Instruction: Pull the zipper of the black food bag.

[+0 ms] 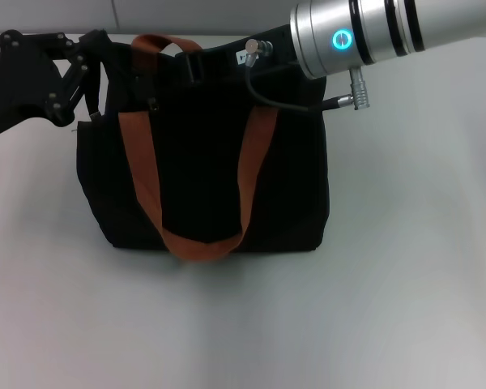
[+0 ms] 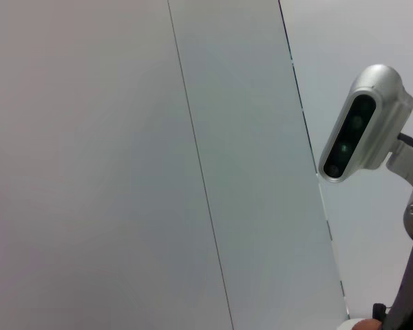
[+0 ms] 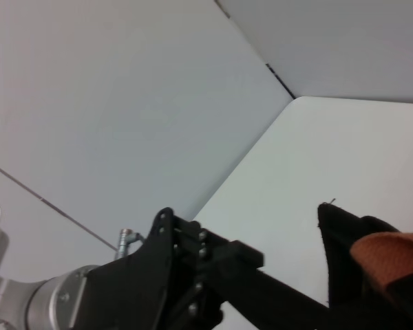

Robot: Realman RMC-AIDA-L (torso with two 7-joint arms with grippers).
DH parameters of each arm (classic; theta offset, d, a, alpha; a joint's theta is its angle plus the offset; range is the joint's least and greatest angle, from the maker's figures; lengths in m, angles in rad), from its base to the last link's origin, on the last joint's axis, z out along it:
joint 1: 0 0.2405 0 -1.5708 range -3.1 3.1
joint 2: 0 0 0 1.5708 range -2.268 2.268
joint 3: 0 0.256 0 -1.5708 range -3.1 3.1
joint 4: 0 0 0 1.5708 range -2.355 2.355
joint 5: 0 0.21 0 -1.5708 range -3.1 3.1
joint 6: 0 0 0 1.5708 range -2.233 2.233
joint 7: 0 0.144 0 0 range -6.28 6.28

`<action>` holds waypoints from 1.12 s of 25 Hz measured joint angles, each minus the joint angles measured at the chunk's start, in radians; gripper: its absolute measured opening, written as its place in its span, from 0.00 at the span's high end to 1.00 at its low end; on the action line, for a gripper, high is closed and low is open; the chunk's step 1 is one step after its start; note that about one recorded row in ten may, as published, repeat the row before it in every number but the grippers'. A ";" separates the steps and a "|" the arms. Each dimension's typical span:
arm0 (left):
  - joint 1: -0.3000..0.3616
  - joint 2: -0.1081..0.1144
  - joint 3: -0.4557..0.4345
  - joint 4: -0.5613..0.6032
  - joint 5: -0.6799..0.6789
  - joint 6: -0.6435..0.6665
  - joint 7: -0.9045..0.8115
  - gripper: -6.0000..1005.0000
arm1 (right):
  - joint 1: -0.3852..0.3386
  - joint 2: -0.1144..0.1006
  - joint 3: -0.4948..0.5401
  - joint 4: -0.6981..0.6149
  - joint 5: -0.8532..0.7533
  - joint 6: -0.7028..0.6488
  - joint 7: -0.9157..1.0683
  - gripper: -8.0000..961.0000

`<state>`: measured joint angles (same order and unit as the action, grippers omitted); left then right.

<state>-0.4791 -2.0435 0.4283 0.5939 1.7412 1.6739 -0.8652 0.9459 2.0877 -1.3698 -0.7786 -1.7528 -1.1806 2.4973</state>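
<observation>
Stands upright on the pale worktop (image 1: 405, 308), the black food bag (image 1: 202, 182), just above the middle of the head view, boxy and soft, wider than either arm's end. Drapes down its front face a rust-brown strap handle (image 1: 198, 243), looping low near the bag's base; rises a second rust-brown handle (image 1: 158, 42) at the rim toward 11 o'clock. Runs along the top rim the zip track, dark against dark cloth; cannot make out the zipper's silver pull tab anywhere, so no telling where along the rim it sits. Reaches in from 9 o'clock the left hand (image 1: 85, 69), black and jointed, its tip right at the bag's upper left corner beside the rim; clenched, though cannot tell whether touching cloth. Comes in from 2 o'clock the right arm (image 1: 373, 32), a silver cylinder with a glowing teal ring, over the bag's upper right corner, with a black cable (image 1: 283, 101) and silver plugs beneath it; hidden behind the bag's rim whatever lies at its end, so cannot tell its state. Shows in the right wrist view the bag's corner (image 3: 344, 234) with a patch of brown strap, and the left arm's black linkage (image 3: 186, 268) near it.
</observation>
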 joint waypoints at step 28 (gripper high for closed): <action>-0.001 0.002 -0.003 0.001 0.000 0.027 -0.008 0.96 | 0.014 0.000 -0.029 -0.039 -0.066 0.022 0.003 0.64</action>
<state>-0.4799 -2.0410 0.4253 0.5952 1.7409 1.7010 -0.8733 0.9599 2.0876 -1.3984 -0.8174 -1.8189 -1.1588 2.5002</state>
